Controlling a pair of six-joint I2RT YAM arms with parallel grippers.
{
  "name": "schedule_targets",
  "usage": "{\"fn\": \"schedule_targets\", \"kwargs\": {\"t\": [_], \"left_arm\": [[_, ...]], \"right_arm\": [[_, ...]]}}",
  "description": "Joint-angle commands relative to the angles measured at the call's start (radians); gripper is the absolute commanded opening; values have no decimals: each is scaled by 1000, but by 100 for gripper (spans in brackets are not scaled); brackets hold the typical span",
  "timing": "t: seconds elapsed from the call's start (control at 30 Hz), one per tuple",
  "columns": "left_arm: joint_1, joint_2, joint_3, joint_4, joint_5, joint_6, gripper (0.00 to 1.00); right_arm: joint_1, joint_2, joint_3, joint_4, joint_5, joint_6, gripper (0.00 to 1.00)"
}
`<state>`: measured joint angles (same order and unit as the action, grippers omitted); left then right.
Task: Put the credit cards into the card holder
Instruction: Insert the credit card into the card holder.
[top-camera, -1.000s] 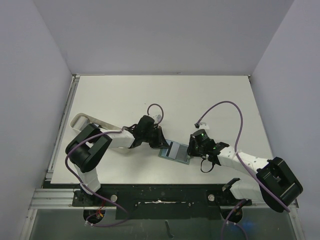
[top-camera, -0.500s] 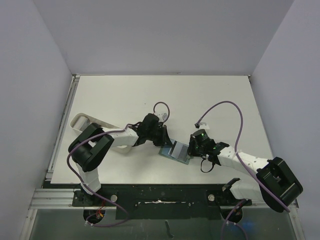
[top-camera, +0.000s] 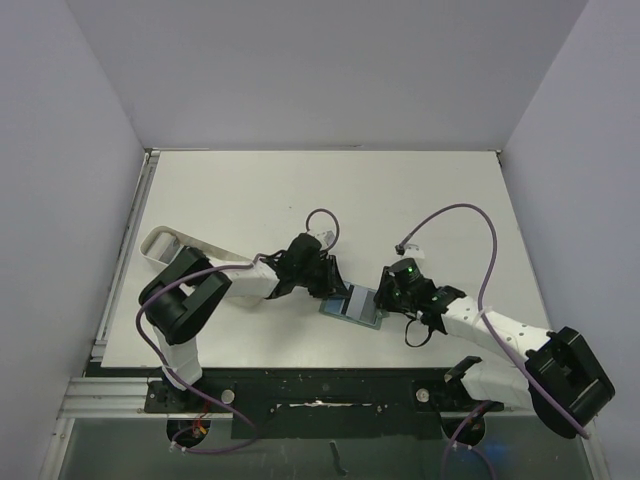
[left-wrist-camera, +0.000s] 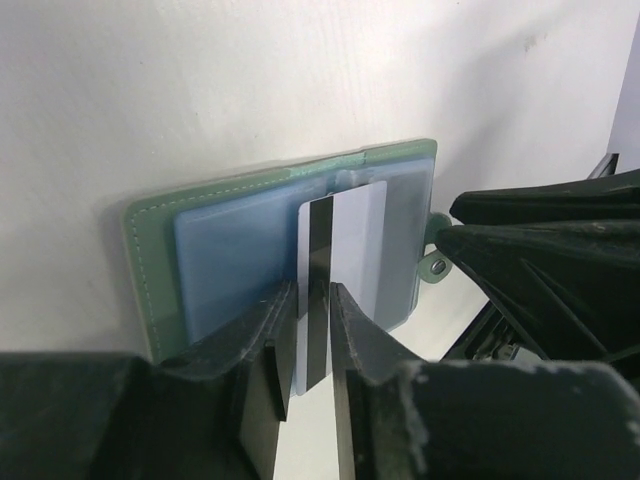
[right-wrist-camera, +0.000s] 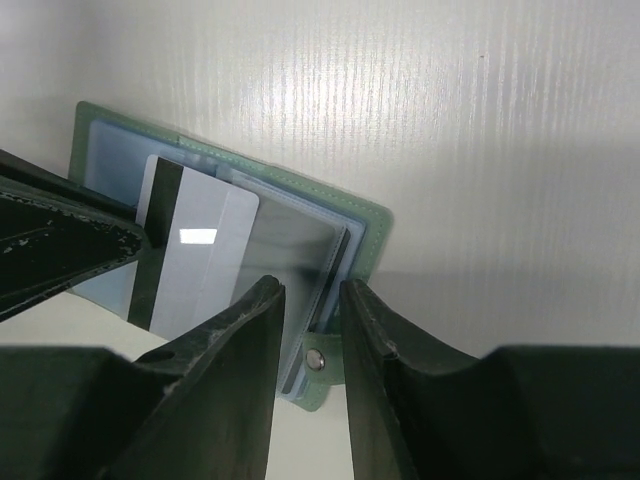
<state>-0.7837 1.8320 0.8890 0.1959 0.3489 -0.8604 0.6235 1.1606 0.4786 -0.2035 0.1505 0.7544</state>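
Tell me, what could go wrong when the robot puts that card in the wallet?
The left gripper is slightly open at one end of the credit card, so it might twist or slip. Its corner could catch on the card holder's clear pocket. The right gripper sits close beside the card, so the two might bump.

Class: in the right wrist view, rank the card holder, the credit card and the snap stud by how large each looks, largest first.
1. card holder, lying open, clearly the largest.
2. credit card, lying across the holder's inside and covering only part of it.
3. snap stud, by far the smallest.
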Motion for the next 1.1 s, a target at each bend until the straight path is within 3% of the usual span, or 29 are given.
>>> {"fn": "schedule_targets", "kwargs": {"t": [0.0, 0.33, 0.5, 0.63, 0.9, 1.07], "left_arm": [[-10, -12, 19, 54, -29, -2, 20], [-41, -44, 32, 2, -105, 33, 24], [-81, -21, 58, -21, -133, 41, 19], [-103, -10, 71, 15, -132, 16, 14], [-130, 20, 82, 82, -113, -23, 15], [-137, 24, 44, 169, -111, -90, 21]], "right_arm": [[8, -54, 18, -24, 30, 45, 31], [7, -47, -43, 23, 19, 90, 27], [8, -18, -60, 58, 2, 105, 26], [10, -18, -80, 94, -18, 118, 24], [12, -33, -96, 126, -20, 112, 23], [12, -33, -100, 131, -20, 115, 23]]}}
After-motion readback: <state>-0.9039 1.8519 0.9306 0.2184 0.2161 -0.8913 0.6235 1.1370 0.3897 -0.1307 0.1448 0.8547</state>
